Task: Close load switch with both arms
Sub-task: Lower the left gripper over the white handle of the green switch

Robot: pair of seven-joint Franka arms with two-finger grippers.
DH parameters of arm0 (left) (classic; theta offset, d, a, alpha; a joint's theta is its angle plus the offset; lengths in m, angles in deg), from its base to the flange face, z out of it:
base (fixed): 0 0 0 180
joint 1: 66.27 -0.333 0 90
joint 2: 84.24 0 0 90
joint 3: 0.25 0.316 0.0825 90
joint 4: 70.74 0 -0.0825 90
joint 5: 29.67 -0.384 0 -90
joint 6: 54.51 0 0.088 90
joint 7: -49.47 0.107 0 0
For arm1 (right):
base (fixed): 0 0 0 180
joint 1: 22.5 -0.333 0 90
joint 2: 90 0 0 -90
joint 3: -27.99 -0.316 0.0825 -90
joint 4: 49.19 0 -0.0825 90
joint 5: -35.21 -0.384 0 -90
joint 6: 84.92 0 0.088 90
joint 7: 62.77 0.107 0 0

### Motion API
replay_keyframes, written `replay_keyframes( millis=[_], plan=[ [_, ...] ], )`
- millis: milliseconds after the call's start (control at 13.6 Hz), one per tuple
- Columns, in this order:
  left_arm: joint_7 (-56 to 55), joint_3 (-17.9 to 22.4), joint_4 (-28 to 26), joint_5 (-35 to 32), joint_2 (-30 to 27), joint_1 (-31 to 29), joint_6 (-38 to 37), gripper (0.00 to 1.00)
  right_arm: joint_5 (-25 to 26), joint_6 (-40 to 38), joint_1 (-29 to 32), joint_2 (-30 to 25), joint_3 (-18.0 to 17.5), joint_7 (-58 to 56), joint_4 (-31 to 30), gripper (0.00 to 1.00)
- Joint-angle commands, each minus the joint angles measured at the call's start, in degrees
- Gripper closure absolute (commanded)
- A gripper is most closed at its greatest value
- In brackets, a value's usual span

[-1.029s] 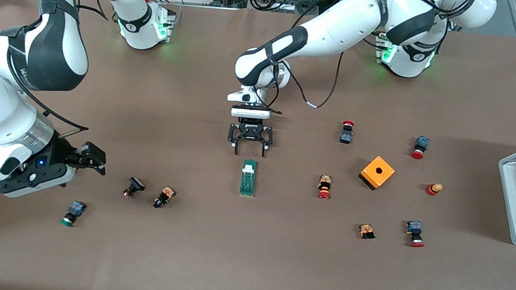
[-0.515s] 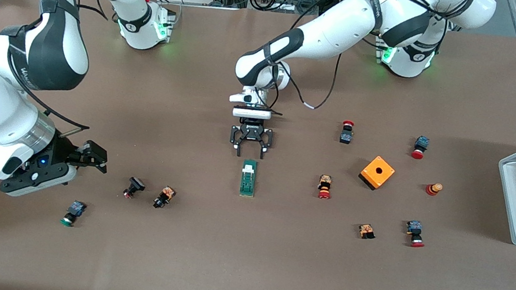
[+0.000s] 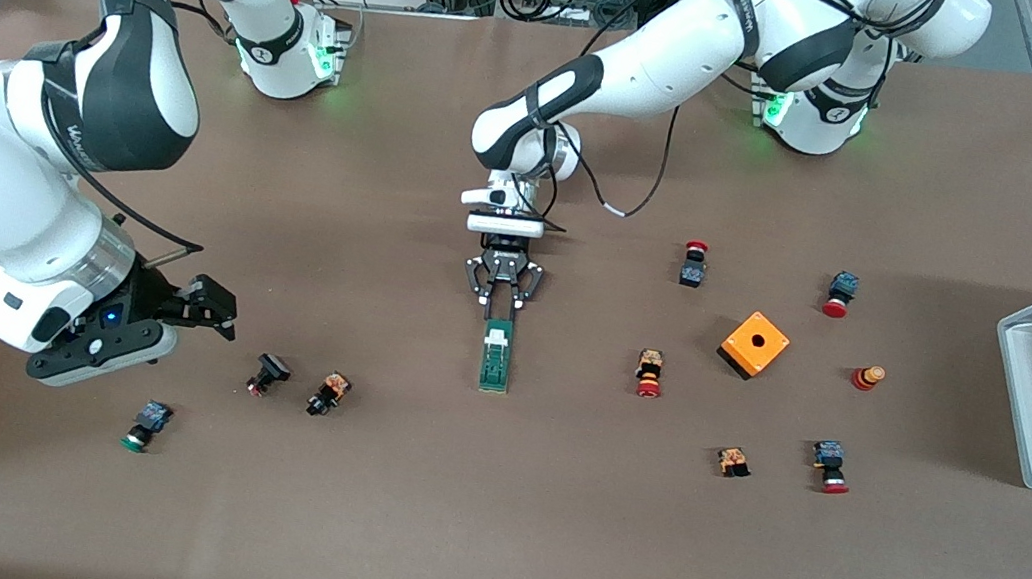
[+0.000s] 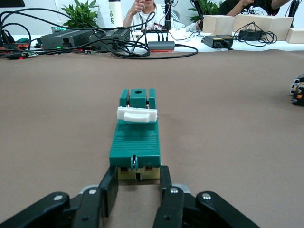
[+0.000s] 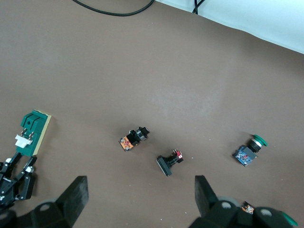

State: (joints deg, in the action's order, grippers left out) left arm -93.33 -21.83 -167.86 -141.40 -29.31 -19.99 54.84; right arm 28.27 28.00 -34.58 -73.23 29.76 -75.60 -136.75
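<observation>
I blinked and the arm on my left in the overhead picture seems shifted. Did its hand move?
Yes. The right gripper has drifted toward the load switch, closing some of its gap to the black push-button; its fingers stay open.

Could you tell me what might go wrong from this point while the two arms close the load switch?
The left claw is shut on only the end of the load switch, so pushing its white slider may twist the switch. The right claw hangs open above loose push-buttons; reaching across, it might knock them.
</observation>
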Motion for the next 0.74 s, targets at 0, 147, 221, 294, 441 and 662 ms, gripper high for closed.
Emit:
replay_keyframes(
  millis=[0,147,221,294,441,662],
  plan=[
    [-1.1,1.1,1.1,-1.2,1.1,0.5,-0.2,0.48,-1.0,-1.1,0.0,-0.2,0.2,0.3,0.5,0.00],
    [-0.8,1.2,1.2,-1.2,1.1,0.5,-0.2,0.48,-1.0,-0.9,-0.5,0.3,0.2,0.6,0.6,0.00],
    [-0.8,1.2,1.1,-1.3,1.1,0.5,-0.2,0.48,-1.0,-0.7,-1.4,0.7,0.2,0.9,0.6,0.00],
    [-0.9,1.2,1.1,-1.3,1.1,0.5,-0.2,0.48,-1.0,-0.5,-2.3,1.1,0.2,0.9,0.6,0.00],
    [-0.8,1.2,1.1,-1.3,1.1,0.5,-0.2,0.48,-1.0,0.4,-3.6,1.7,0.2,1.0,0.6,0.00],
    [-0.8,1.2,1.1,-1.3,1.1,0.5,-0.2,0.48,-1.0,1.5,-5.1,2.6,0.2,1.4,0.6,0.00]
  ],
)
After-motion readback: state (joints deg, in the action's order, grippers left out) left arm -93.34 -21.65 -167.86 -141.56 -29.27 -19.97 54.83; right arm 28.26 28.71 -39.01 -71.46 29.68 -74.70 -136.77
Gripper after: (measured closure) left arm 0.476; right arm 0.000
